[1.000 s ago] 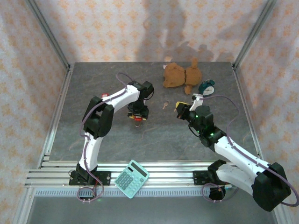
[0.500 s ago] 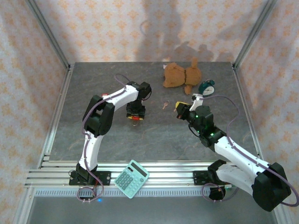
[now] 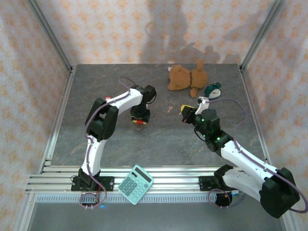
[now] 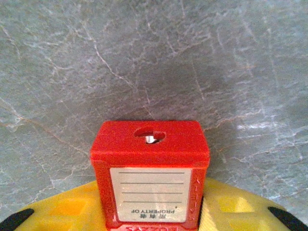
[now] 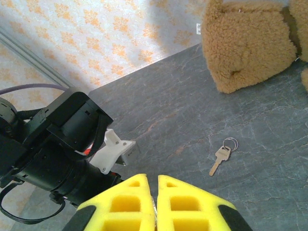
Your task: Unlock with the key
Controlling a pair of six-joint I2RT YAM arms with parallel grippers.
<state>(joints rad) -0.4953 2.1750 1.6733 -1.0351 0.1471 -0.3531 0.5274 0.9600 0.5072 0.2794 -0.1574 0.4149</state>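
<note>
Left wrist view looks down on the red padlock [image 4: 150,178], which stands between the left fingers [image 4: 72,209]. Their yellow pads lie close against its two flanks, partly open to about the width of the body. I cannot tell whether they are actually clamped on it or only bracketing it. The keyhole [image 4: 150,135] faces away from the wrist, unobstructed, with the grey stone surface [image 4: 154,57] beyond it. In the top external view the lock sits under that arm's wrist near the middle of the surface, left of centre. One key [image 5: 221,159] lies flat on its small ring, apart from the lock, between it and the right fingers [image 5: 130,202] and just in front of the teddy bear [image 5: 250,43]. The right fingers hover near the key with their pads drawn almost together and another key between them. I judge that the step in hand is securing the padlock so it can be held steady, and the other key has already been picked up, but the unlocking itself is yet to begin. The next move seems to fall to the right arm. It would need to keep its fingers shut and bring the key it holds to the lock. Then the blade must be lined up with the keyhole, and the left side must keep the lock from twisting.
</note>
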